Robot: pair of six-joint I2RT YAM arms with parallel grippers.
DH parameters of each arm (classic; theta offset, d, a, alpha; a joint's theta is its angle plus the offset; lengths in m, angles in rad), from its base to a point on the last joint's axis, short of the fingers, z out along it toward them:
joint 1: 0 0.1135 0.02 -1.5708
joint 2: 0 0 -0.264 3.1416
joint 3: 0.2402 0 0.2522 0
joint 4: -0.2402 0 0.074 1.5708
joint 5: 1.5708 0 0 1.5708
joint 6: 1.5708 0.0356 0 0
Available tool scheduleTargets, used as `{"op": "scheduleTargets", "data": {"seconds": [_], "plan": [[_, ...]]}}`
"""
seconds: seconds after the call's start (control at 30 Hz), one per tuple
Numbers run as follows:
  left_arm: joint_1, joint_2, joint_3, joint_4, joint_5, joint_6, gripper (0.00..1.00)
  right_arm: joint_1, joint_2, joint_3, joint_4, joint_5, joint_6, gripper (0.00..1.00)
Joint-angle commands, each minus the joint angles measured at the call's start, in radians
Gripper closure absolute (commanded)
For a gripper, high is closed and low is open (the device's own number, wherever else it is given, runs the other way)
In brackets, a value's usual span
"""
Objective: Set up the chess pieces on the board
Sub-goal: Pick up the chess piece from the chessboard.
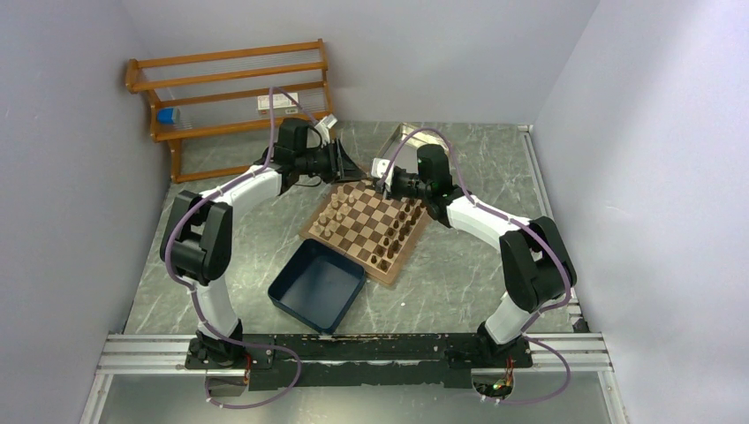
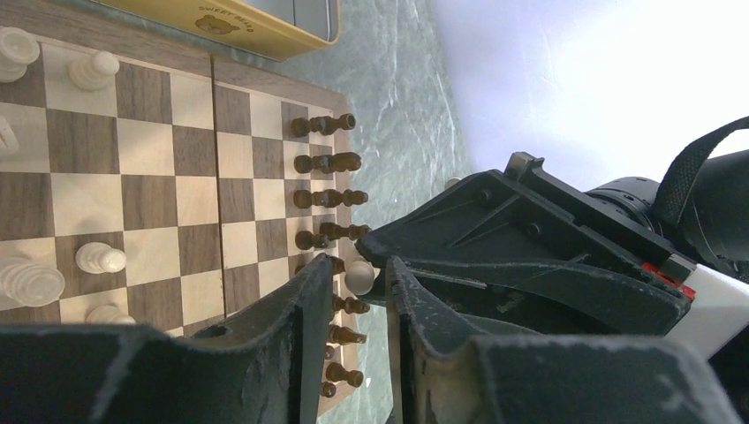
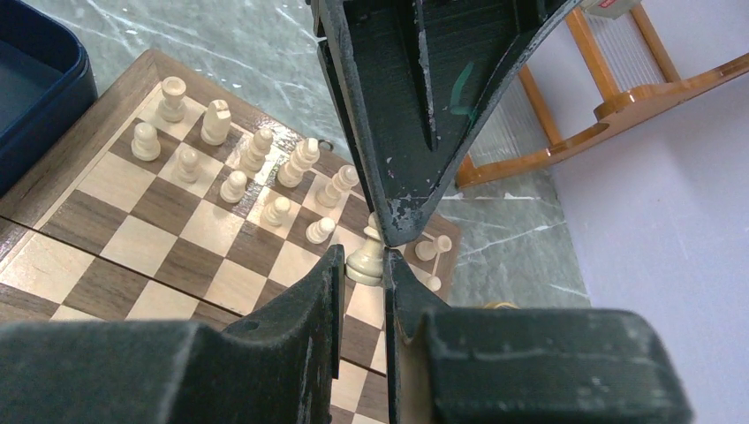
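The right claw (image 3: 363, 265) is all but closed, its two fingertips pinching a light piece (image 3: 366, 256) low on its body. The left claw (image 2: 360, 276) faces it tip to tip. Its fingers (image 2: 309, 300) stand a little apart with the piece's round head in the gap, and neither seems to press on it. From where I stand I can't tell whether the piece rests on its square or hangs just above it.

Both claws meet over the far corner of the board (image 1: 353, 231), which lies skewed on the grey marbled tabletop (image 1: 468, 283). The other light pieces (image 3: 234, 163) stand upright in two rows along the board's left edge. The dark pieces (image 2: 327, 161) line the opposite edge in two rows.

A navy blue tray (image 1: 313, 287) sits just beside the board's near-left edge. A shiny tin (image 1: 402, 137) lies just beyond the far corner. A wooden rack (image 1: 230, 93) stands against the back wall.
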Motion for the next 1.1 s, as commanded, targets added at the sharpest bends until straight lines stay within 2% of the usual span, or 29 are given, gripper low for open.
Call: {"op": "scheduleTargets", "data": {"seconds": [0.0, 0.3, 0.5, 0.67, 0.77, 0.93, 1.07], "plan": [[-0.011, 0.007, -0.012, 0.058, 0.036, -0.019, 0.68, -0.004, -0.032, -0.009, 0.038, -0.016, 0.006, 0.89], [-0.012, -0.001, -0.024, 0.073, 0.05, -0.03, 0.74, -0.005, -0.028, -0.011, 0.041, -0.015, 0.011, 0.88], [-0.012, -0.009, -0.014, 0.021, 0.027, 0.008, 0.72, -0.007, -0.026, -0.014, 0.046, -0.014, 0.015, 0.88], [-0.013, -0.007, -0.017, 0.041, 0.04, -0.007, 0.81, -0.007, -0.025, -0.015, 0.044, -0.014, 0.014, 0.88], [-0.012, -0.006, -0.01, 0.036, 0.035, -0.002, 0.83, -0.007, -0.025, -0.015, 0.045, -0.011, 0.017, 0.86], [-0.012, -0.001, 0.012, 0.013, 0.019, 0.024, 0.85, -0.007, -0.025, -0.025, 0.059, -0.003, 0.047, 0.62], [-0.014, 0.002, 0.047, -0.018, -0.016, 0.057, 0.85, -0.006, -0.061, -0.083, 0.145, 0.026, 0.148, 0.43]]}}
